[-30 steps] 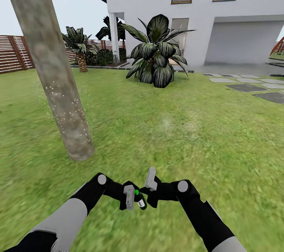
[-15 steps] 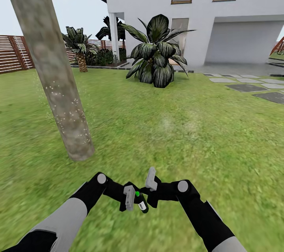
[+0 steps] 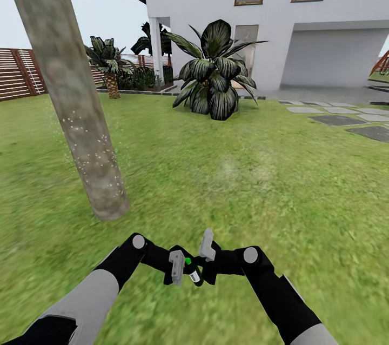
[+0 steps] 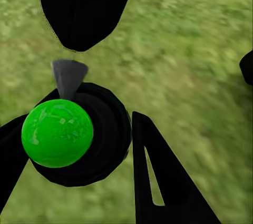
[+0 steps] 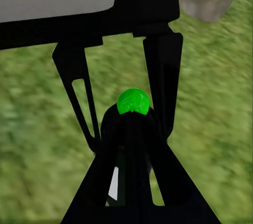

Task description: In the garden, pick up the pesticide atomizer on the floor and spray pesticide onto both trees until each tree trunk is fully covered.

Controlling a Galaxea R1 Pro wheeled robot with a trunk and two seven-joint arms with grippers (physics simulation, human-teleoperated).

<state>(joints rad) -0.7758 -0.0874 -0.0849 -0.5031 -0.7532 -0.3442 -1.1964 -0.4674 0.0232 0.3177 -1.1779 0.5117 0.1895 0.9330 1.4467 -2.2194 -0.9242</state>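
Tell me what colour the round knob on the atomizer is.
Bright glossy green, on the dark-bodied pesticide atomizer; clearest in the left wrist view.

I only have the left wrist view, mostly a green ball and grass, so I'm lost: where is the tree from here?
Observer: The tree trunk stands ahead and to the left of both arms. It leans, with its foot on the grass.
Operator: Any spray on it?
Observer: White specks dot its middle and lower part; higher up it looks bare.
Operator: Who has the bottle?
Observer: The right wrist view shows the spray bottle between the left gripper's fingers. The right gripper is close beside it, and I cannot tell whether it grips too.
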